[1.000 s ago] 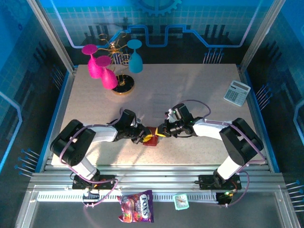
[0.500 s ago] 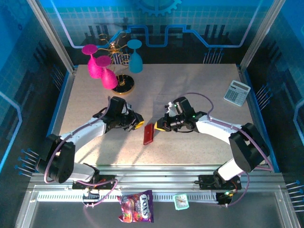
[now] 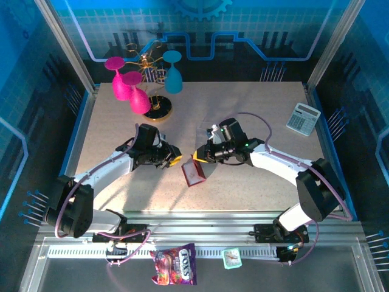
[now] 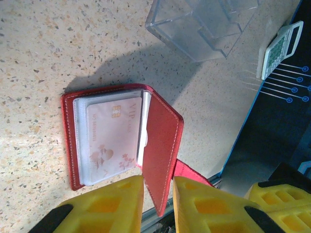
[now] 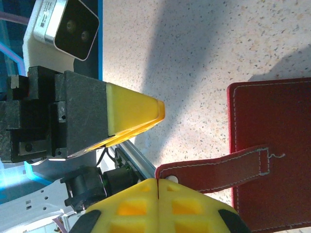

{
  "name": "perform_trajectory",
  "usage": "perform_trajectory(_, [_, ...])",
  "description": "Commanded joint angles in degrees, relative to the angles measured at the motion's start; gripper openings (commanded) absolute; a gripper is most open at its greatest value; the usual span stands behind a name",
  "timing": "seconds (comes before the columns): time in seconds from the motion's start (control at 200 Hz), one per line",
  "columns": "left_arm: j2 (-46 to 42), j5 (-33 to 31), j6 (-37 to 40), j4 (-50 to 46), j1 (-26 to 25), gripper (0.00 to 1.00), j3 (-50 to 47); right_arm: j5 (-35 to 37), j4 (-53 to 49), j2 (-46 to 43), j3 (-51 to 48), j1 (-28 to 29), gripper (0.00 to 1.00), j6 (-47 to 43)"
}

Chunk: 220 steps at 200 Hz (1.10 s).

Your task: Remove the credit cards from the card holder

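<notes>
Card holder [image 3: 193,173] lies part-open on desk [image 3: 243,109] between both claws, a whitish credit card [image 4: 109,141] in its clear pocket. Right claw [image 5: 158,182] fully closed, pinching snap tab [image 5: 214,165]. Left claw [image 3: 176,161] narrowly parted, empty, just beside.

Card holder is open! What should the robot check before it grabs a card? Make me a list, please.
1. Card holder open: ok.
2. Credit card showing inside: ok.
3. Right gripper shut at the tab, flap standing up: ok.
4. Left gripper jaws apart and empty: ok.
5. Left gripper reaching the card: not ok, short of it.
6. More cards behind: cannot tell.
</notes>
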Motion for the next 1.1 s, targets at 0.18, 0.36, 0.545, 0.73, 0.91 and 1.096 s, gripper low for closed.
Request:
perform_trajectory(0.18, [1.6,3.3,1.4,0.7,0.1,0.24,0.0,2.1,-1.7,-1.9,1.2,1.1,0.00,2.2])
perform_trajectory(0.36, [5.7,4.3,1.9,2.5,-2.1,0.24,1.4,4.2,-1.8,-3.0,-0.5,2.0,0.00,3.5])
perform_trajectory(0.545, [10.7,5.1,1.9,4.5,-5.2,0.24,3.5,6.6,-4.4,-4.8,-2.0,1.7,0.00,2.5])
perform_trajectory(0.73, [13.4,5.1,1.4,6.0,-7.1,0.24,5.5,9.7,-10.6,-7.3,-3.1,-0.3,0.00,-1.7])
perform_trajectory(0.91, [16.6,5.2,1.2,6.5,-9.0,0.24,8.0,12.0,-15.6,-8.6,-3.7,-2.8,0.00,-6.3])
perform_trajectory(1.096, [19.5,5.2,0.3,7.4,-11.1,0.24,10.1,13.5,-17.4,-8.4,-7.3,-4.6,0.00,-8.9])
